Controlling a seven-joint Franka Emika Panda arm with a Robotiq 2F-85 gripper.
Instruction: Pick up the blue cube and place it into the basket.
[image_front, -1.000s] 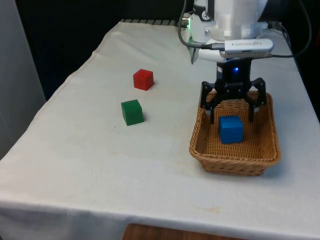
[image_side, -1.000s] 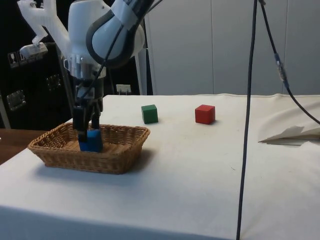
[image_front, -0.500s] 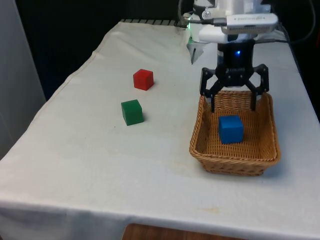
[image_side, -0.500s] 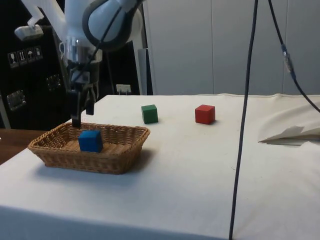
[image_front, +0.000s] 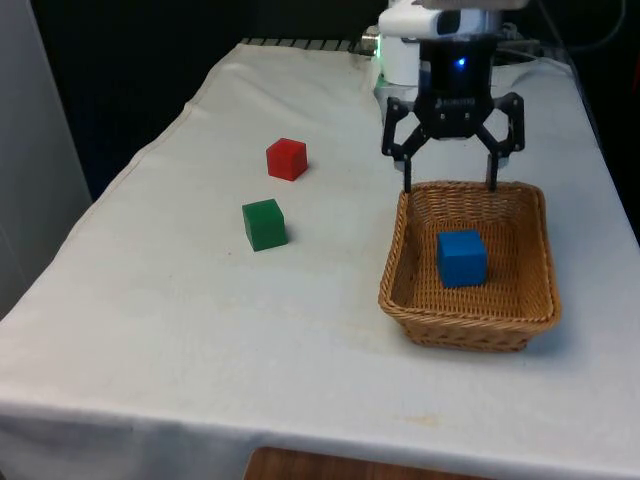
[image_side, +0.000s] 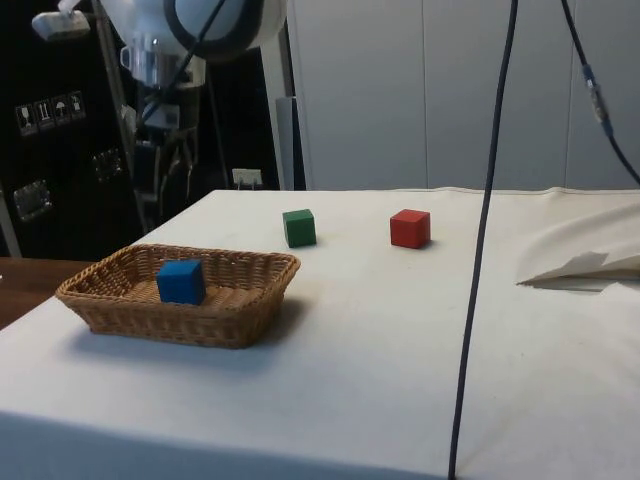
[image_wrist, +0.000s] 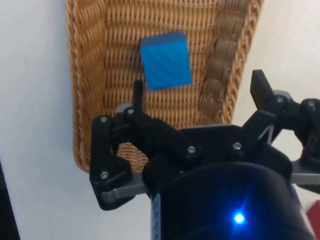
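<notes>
The blue cube (image_front: 461, 257) (image_side: 181, 281) (image_wrist: 165, 60) lies inside the wicker basket (image_front: 400, 262) (image_side: 240, 305) (image_wrist: 82, 75) on the front view's right side of the table. My gripper (image_front: 449, 183) (image_side: 160, 205) (image_wrist: 197, 90) hangs open above the basket, well clear of the cube, with nothing between its fingers.
A red cube (image_front: 286, 159) (image_side: 409, 228) and a green cube (image_front: 264, 224) (image_side: 299, 227) sit on the white cloth to the front view's left of the basket. A black cable (image_side: 480, 250) hangs down through the side view.
My open gripper has risen out of the basket, leaving the blue cube lying in the basket.
</notes>
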